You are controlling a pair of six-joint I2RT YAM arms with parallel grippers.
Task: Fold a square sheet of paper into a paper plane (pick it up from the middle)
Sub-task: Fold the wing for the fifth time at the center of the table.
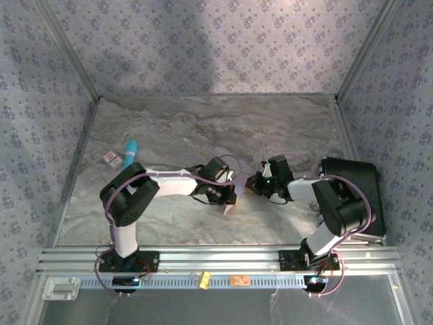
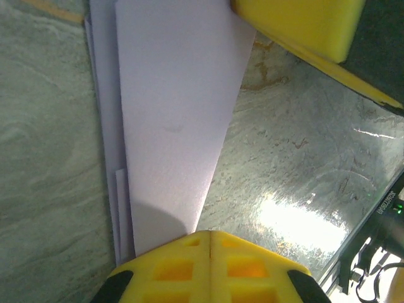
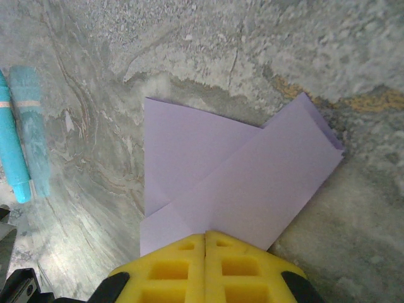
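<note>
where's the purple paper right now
In the top view the purple paper is mid-table, gripped by the left gripper and the right gripper, with a teal marker farther left.

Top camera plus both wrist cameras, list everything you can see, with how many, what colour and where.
folded paper sheet: one, lavender, table centre, between the two grippers
teal marker: one, teal, left side of the table; a paler teal shape beside it in the right wrist view may be a second
small packet: one, white and red, just left of the marker
case: one, black, right edge of the table
yellow tag: one, on the near rail
orange tag: one, beside the yellow tag
table: one, grey marble
left gripper: one, yellow fingers, shut on the paper
right gripper: one, yellow fingers, shut on the paper
</note>
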